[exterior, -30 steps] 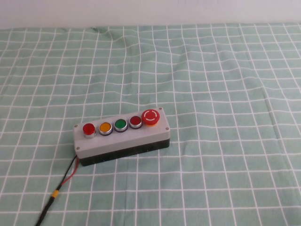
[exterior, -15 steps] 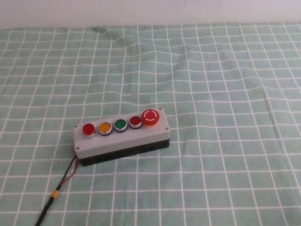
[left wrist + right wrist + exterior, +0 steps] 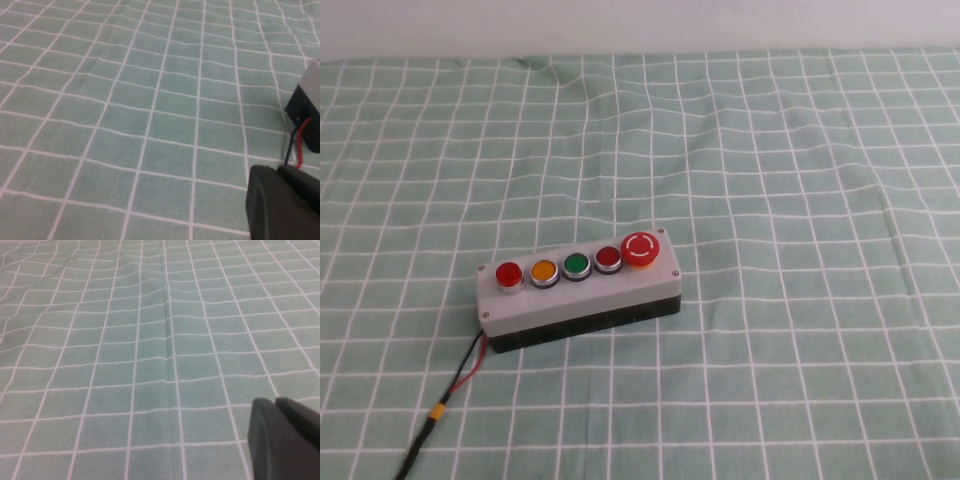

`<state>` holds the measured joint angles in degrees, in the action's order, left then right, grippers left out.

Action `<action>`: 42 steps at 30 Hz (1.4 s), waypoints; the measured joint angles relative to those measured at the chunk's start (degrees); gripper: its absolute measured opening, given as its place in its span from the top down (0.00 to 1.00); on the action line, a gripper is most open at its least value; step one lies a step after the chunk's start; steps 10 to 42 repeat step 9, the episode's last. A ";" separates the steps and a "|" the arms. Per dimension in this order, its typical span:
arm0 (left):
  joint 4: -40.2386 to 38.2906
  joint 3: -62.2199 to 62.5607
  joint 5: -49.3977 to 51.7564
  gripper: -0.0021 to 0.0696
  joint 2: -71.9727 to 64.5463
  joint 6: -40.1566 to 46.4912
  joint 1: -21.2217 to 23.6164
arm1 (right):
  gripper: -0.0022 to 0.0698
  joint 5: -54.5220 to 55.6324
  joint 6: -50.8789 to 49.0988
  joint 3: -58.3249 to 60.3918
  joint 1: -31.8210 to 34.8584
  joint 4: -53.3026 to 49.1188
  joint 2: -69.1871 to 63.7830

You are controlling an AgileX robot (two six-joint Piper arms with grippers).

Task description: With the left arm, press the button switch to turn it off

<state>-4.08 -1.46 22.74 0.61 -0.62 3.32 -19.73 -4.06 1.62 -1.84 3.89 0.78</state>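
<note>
While both hands shut and empty, button switch (image 3: 508,273) bright red, silver-ringed, on grey box (image 3: 578,295).

High cam: my raised downward look at cloth (image 3: 770,150) | wrist cams: low, close | left shares box (image 3: 308,107) corner.

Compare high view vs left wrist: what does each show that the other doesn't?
High view only: the full button box top, with the bright-red button switch, orange, green and darker red buttons, and the mushroom button. Neither arm appears.
Left wrist only: the left gripper, low over the cloth beside the box's wired end.
Both: the box's end, its red and black wires, and the green checked cloth.
</note>
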 joint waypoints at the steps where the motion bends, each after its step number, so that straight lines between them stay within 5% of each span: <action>1: 0.00 0.00 0.00 0.98 0.00 0.00 -0.82 | 0.99 0.00 0.00 0.00 0.00 0.00 0.00; 9: 0.00 0.00 0.00 0.98 0.00 0.00 -9.46 | 0.99 0.00 0.00 0.00 0.00 0.00 0.00; 42: 0.00 0.00 0.00 0.98 0.00 0.00 -9.46 | 0.99 0.00 0.00 0.00 0.00 0.00 0.00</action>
